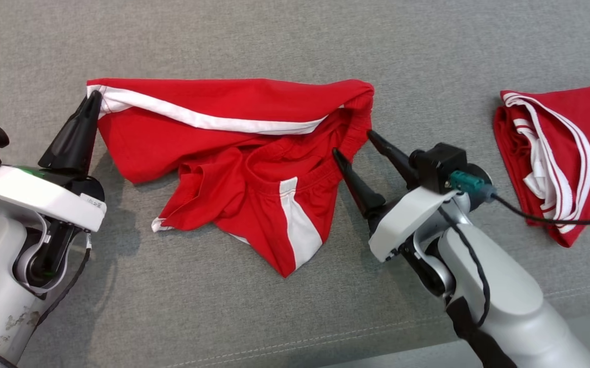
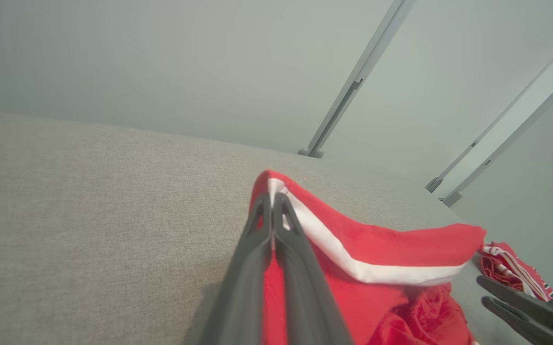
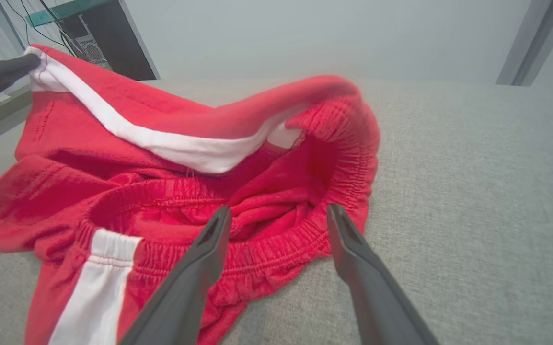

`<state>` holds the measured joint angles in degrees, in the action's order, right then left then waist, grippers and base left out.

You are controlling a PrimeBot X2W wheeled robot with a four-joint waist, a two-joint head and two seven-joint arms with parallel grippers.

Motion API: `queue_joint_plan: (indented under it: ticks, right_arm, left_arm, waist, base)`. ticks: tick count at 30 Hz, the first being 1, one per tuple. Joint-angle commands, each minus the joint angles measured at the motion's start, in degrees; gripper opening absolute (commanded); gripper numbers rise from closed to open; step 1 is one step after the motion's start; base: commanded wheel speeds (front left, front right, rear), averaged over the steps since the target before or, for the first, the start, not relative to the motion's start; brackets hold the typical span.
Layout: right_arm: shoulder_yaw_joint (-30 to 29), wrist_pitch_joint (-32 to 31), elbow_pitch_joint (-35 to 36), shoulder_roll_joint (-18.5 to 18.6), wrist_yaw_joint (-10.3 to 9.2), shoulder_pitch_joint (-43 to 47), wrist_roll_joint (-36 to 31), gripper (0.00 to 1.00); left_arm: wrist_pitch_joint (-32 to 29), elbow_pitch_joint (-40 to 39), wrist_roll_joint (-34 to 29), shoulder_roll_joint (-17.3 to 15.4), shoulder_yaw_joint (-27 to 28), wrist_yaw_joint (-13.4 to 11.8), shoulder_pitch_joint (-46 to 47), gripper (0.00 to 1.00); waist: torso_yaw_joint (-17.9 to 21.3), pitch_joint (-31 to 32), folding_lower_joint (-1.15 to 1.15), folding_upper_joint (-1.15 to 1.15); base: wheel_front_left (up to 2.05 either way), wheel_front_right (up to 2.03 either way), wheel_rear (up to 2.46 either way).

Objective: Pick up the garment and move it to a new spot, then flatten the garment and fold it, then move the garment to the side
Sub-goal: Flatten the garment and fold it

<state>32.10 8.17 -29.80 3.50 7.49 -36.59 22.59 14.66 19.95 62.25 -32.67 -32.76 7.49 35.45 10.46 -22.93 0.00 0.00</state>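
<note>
Left fingers [image 1: 77, 135] pinch the garment [image 1: 198, 99] by its striped corner at 10 o'clock, right fingers [image 1: 352, 180] stand wide at its waistband [image 1: 359, 122] at 3 o'clock, heap crumpled mid grey fabric surface [image 1: 274, 41]; best clamp the elastic fully, then pull apart evenly.

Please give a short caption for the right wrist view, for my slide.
Open right gripper poised at the waistband of crumpled red shorts on grey upholstery.

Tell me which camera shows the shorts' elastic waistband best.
The right wrist view: the waistband lies close up, gathers sharp, framed by the open right hand. The head view shows it smaller, a curved band in the crumpled shorts. In the left wrist view it is a blurred red bunch low down, hard to make out.
</note>
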Motion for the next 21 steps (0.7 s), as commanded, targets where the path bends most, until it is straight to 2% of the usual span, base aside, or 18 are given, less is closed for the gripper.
queue_joint_plan:
  ticks: [1,14,21]
  right_arm:
    - [0.7,0.6,0.0,-0.6,0.0,-1.5,1.5,1.0]
    - [3.4,4.2,-8.6,-0.6,0.0,-11.6,9.4,1.0]
    - [4.6,6.2,-10.7,-0.6,0.0,-13.6,20.4,1.0]
  left_arm:
    - [0.3,-1.5,-0.8,-2.4,1.8,0.0,2.0,0.0]
    - [0.3,-4.1,-0.9,-2.6,-0.1,0.0,1.8,0.0]
    - [0.3,-4.6,-1.1,-2.1,-1.0,0.0,1.7,0.0]
  waist:
    - [-0.8,-0.6,0.0,0.0]
    - [-4.7,-2.6,0.0,0.0]
    - [-6.3,-3.1,0.0,0.0]
  base:
    - [0.0,0.0,0.0]
    - [0.0,0.0,0.0]
    - [0.0,0.0,0.0]
